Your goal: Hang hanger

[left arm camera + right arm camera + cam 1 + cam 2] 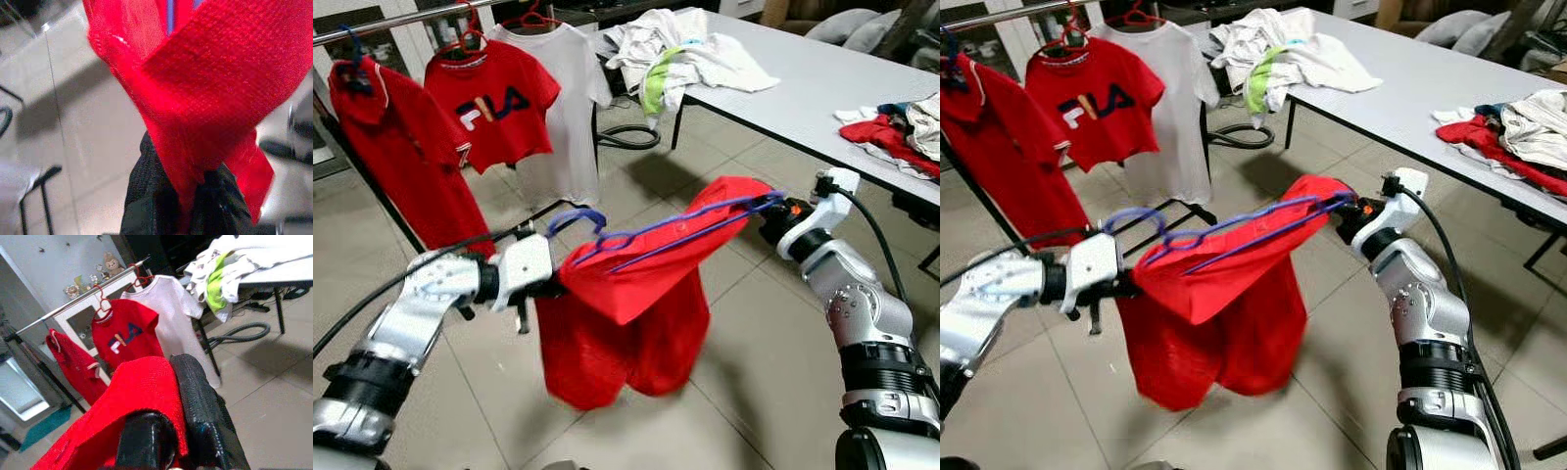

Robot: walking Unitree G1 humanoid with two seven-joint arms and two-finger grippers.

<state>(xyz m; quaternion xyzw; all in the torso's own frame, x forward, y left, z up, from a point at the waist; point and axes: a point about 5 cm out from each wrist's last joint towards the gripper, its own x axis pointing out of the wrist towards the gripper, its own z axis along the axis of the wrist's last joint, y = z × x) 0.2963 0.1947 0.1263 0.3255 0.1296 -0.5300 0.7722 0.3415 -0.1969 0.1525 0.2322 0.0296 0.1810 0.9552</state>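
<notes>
- A purple hanger [666, 230] carrying a red shirt [626, 323] is held mid-frame.
- The left gripper [195, 193] is clamped on soft, limp fabric.
- The right gripper [171, 431] is pinched on the cloth-covered hanger end.
- The thin hook [576, 217] would be best steered to the rail [401, 20], upper left.

both eye views look down and forward from the head at a red knit garment [626, 294]. each wrist view sits very close against that cloth, the right one facing the metal clothes rail [78, 303].
</notes>
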